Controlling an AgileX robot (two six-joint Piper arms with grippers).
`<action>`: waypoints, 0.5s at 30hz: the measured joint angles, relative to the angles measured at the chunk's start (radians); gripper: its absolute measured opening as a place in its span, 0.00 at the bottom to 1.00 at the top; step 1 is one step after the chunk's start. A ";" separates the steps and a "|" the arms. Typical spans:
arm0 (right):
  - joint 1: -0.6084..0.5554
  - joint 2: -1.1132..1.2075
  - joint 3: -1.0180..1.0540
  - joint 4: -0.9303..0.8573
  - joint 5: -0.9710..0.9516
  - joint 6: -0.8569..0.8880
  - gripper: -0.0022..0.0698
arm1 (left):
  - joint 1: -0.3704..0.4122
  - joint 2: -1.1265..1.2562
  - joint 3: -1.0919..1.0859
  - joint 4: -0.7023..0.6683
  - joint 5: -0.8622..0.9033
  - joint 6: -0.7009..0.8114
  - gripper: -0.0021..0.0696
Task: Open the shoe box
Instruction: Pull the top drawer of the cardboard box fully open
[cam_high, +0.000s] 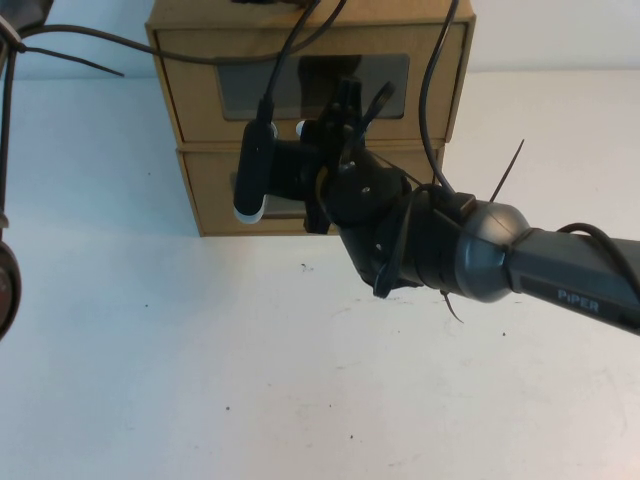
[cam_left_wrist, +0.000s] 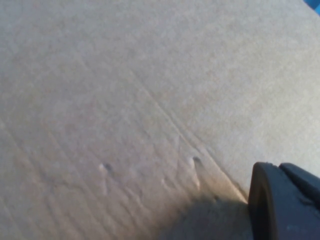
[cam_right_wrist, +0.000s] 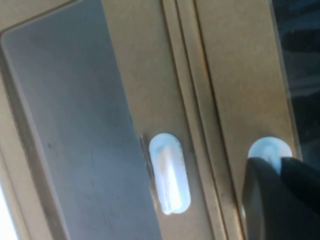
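- One word on show here, and it reads "PiPER" (cam_high: 583, 297): pale letters on the dark grey forearm link of the right arm (cam_high: 545, 265), out at the right edge of the high view.
- It is spelled with a capital P, a small i, then capitals P, E, R, and the lettering runs along the link, slanting down toward that right edge.
- The word sits just past the rounded grey joint (cam_high: 490, 255), well back from the right gripper (cam_high: 362, 98).
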 joint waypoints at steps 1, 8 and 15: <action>0.000 0.000 0.000 0.000 0.000 0.000 0.05 | 0.000 0.000 0.000 0.000 0.000 0.000 0.02; 0.000 0.000 0.000 0.036 0.006 -0.076 0.04 | 0.000 0.000 0.000 0.000 0.000 -0.006 0.02; 0.020 -0.032 0.008 0.177 0.041 -0.196 0.04 | 0.000 0.000 0.000 -0.018 0.016 -0.014 0.02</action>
